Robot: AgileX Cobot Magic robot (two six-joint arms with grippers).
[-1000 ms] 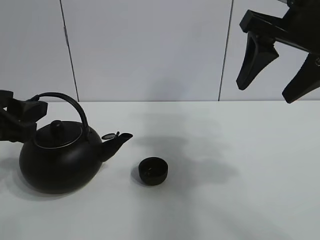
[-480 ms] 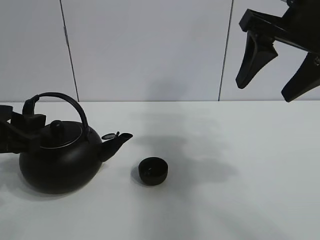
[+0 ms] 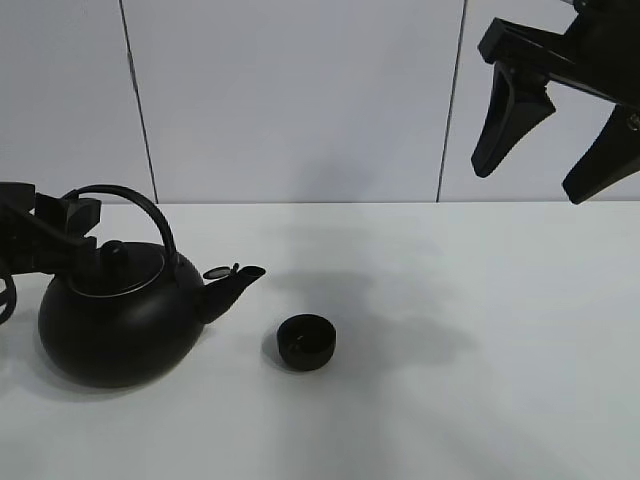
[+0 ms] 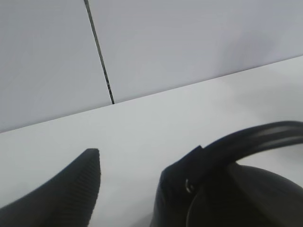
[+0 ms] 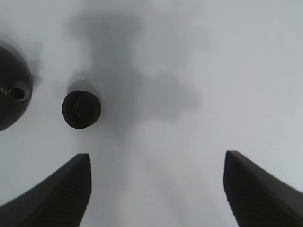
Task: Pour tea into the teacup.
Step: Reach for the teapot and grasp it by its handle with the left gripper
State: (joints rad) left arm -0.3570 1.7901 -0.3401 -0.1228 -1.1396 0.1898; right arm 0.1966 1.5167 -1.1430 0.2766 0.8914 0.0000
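The black kettle [image 3: 115, 320] stands upright on the white table [image 3: 480, 330] at the left, spout [image 3: 235, 280] pointing right. The small black teacup [image 3: 306, 341] stands just right of the spout, apart from it. No tea trickle shows. My left gripper [image 3: 55, 235] is open at the left end of the kettle's arched handle [image 3: 130, 200]. The left wrist view shows one finger [image 4: 61, 198] beside the handle [image 4: 246, 142]; the other is hidden. My right gripper [image 3: 530, 183] is open and empty, high at the upper right. Its wrist view looks down on the teacup [image 5: 81, 109] and the kettle [image 5: 12, 94].
A white panelled wall [image 3: 300, 100] rises behind the table's far edge. The arms' shadow [image 3: 340, 290] falls on the table around the teacup. Bare table surface stretches to the right of the cup.
My left gripper dipped beside the kettle and has risen again, now level with the handle's left end. The kettle, teacup and right gripper have not moved.
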